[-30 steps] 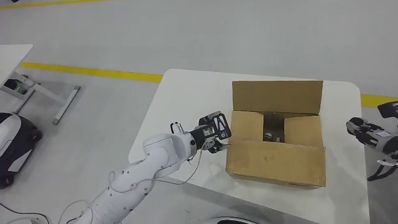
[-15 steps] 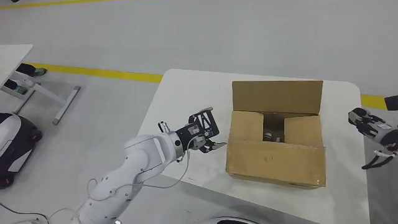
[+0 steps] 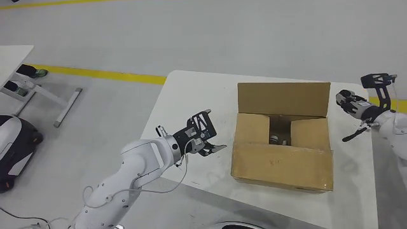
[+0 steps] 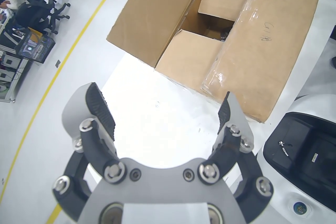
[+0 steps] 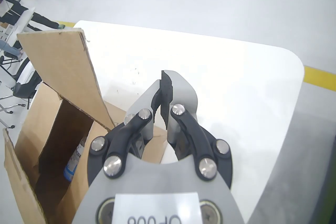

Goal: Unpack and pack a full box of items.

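A brown cardboard box (image 3: 283, 162) stands on the right half of the white table (image 3: 191, 95). Its far flap (image 3: 283, 98) stands up and its two side flaps (image 3: 252, 128) are folded inward, leaving a dark gap in the middle. In the right wrist view a white bottle with a blue label (image 5: 74, 160) shows inside the box (image 5: 39, 114). My left gripper (image 3: 212, 131) hangs open and holds nothing, a short way left of the box (image 4: 262, 38); its pads (image 4: 101, 109) are wide apart around (image 4: 160, 93). My right gripper (image 3: 348, 97) is shut on nothing (image 5: 164, 89), by the box's far right corner.
Bare table surface lies left of the box and along the far edge (image 5: 210, 57). A second white table (image 3: 13, 54) stands across the floor to the left. Yellow floor lines (image 3: 95, 73) run behind the table.
My left gripper has drawn back leftward, away from the box's left side. My right arm has swung from the table's near right edge up to the box's far right corner.
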